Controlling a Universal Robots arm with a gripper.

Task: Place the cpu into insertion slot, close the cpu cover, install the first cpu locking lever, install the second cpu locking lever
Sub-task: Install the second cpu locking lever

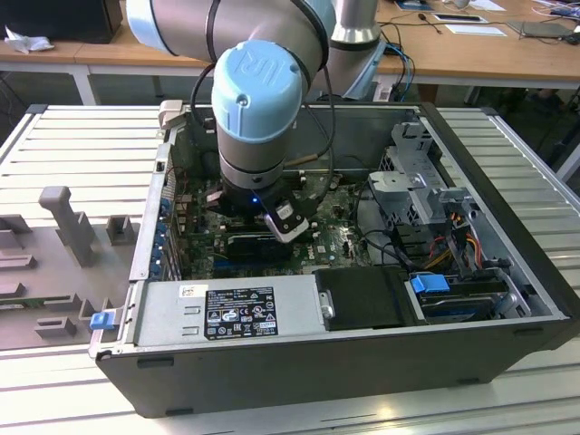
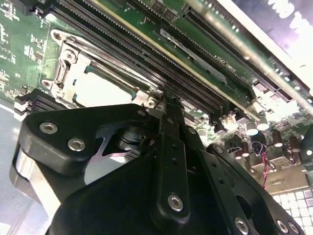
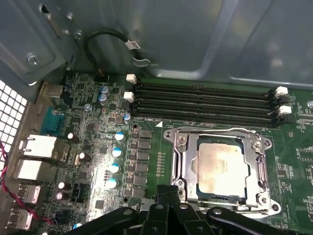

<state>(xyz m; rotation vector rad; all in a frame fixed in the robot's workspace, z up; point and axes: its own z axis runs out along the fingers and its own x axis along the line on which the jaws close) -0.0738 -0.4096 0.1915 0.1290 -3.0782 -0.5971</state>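
Judging by its seat, your cpu [image 3: 222, 169] lies under the cpu cover [image 3: 183, 164]; gripper [image 3: 168, 198] fingers together, empty; thin stiff levers need edge contact.

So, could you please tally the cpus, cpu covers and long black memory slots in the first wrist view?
cpu: 1
cpu cover: 1
memory slots: 4
Total: 6
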